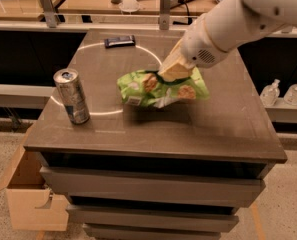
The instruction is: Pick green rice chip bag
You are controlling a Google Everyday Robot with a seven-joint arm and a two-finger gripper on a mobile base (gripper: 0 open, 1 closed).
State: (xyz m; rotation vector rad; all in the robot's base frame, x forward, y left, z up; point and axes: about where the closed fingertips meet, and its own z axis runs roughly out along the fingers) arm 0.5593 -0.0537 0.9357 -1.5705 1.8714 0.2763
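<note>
The green rice chip bag [138, 88] is crumpled, lime-green, with rice cake pictures. It hangs a little above the dark table top [218, 129] and casts a shadow below it. My gripper [172, 73] comes in from the upper right on a white arm. It is shut on the bag's top middle and holds it up. The part of the bag under the fingers is hidden.
A silver-green drink can [72, 95] stands at the table's left. A small dark flat bar [119, 41] lies at the back. A cardboard box [28, 199] sits on the floor at the left. Two clear bottles [283, 91] stand on a shelf at the right.
</note>
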